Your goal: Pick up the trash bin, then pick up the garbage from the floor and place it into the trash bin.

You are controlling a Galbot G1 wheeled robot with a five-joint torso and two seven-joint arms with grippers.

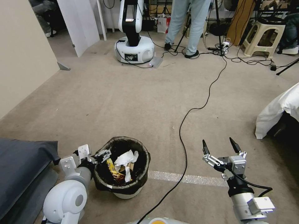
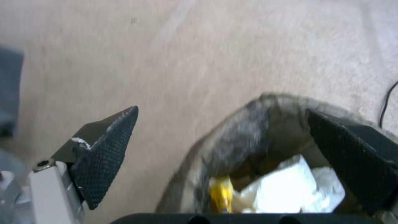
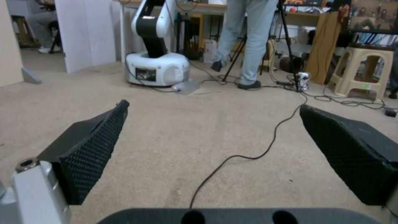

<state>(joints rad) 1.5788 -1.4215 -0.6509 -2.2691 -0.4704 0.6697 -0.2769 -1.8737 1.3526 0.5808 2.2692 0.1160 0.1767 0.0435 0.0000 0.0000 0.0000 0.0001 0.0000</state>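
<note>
Straddling the rim of the trash bin (image 1: 124,169) at lower left, the left gripper (image 1: 101,154) stands spread, unclenched; garbage (image 1: 124,163) lies inside; the right gripper (image 1: 219,146), lower right, hangs released above the carpet (image 1: 140,99).

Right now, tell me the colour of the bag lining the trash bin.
Dark brown-black, folded over the white trash bin; clearest in the head view.

Robotics lab, carpeted test area.
Second wheeled robot (image 1: 134,34), tripod (image 1: 215,28), trailing floor cables (image 1: 193,109), plastic stool (image 1: 264,37).
</note>
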